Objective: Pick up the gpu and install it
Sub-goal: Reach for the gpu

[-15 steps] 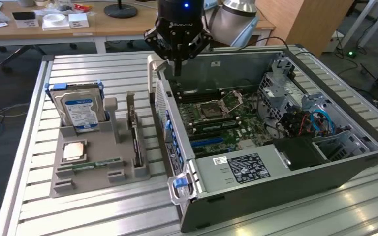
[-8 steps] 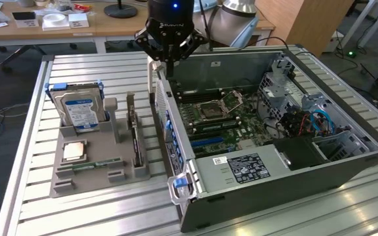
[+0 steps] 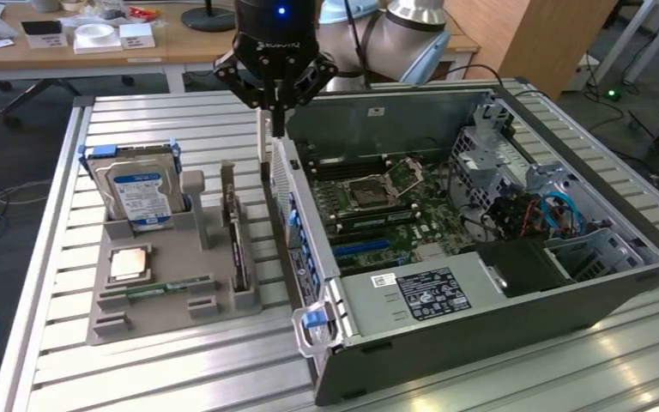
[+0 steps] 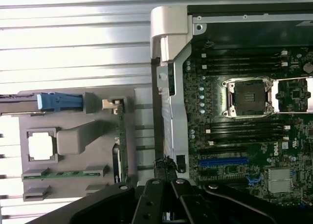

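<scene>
on the slatted worktop (image 3: pixel 158 369), exterior view: a grey tray (image 3: pixel 147 324) lies toward the exterior view's left and an open computer case (image 3: pixel 604 283) toward its right. the gpu (image 3: pixel 237 245) stands on edge in the tray slot nearest the case, untouched. in the same tray a blue-labelled hard drive (image 3: pixel 141 193) stands upright, and a processor (image 3: pixel 130 263) and a ram stick (image 3: pixel 169 285) lie flat. the jaws are together, gripping nothing. they hang over the case wall (image 3: pixel 288 193) beside the tray, near the gpu's far end but apart from it.

wrist view: the closed jaws point at the case wall beside the dark gap. the gpu (image 4: pixel 120 141) shows edge-on in its slot, just beside that gap. the motherboard (image 4: pixel 244 136) lies exposed inside the case, with its processor socket (image 4: pixel 247 97) and a blue slot (image 4: pixel 222 162).
</scene>
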